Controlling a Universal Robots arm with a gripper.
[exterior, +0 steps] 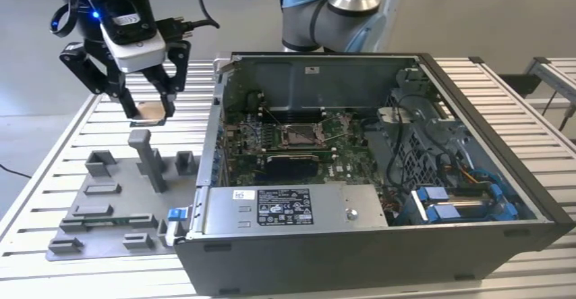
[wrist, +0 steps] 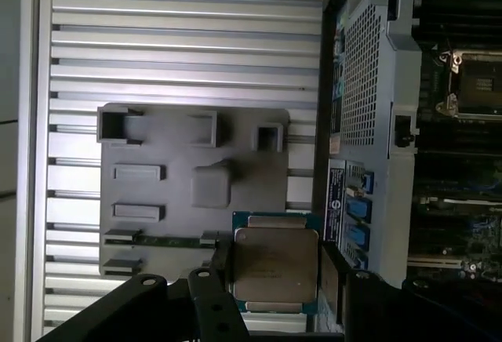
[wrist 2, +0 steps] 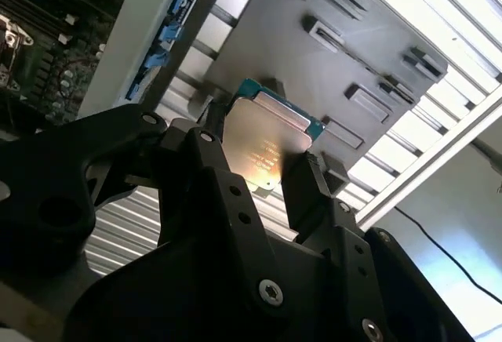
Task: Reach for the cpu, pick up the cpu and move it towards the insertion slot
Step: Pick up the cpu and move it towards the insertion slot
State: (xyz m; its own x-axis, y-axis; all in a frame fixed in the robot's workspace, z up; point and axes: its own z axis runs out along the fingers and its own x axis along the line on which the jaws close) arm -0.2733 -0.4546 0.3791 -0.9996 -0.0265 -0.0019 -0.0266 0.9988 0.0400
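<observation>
the gripper [exterior: 148,107] is clenched on the cpu [exterior: 151,114] — held above the grey fixture [exterior: 108,208], well apart from the insertion slot [exterior: 301,135].

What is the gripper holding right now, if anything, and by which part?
The gripper holds the cpu, pinched by two opposite edges, lifted above the grey fixture.

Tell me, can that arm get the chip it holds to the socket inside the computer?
Probably yes. The gripper holds the cpu above the grey fixture, beside the computer case. The case is open on top and the insertion slot looks uncovered; only its side wall intervenes.
</observation>
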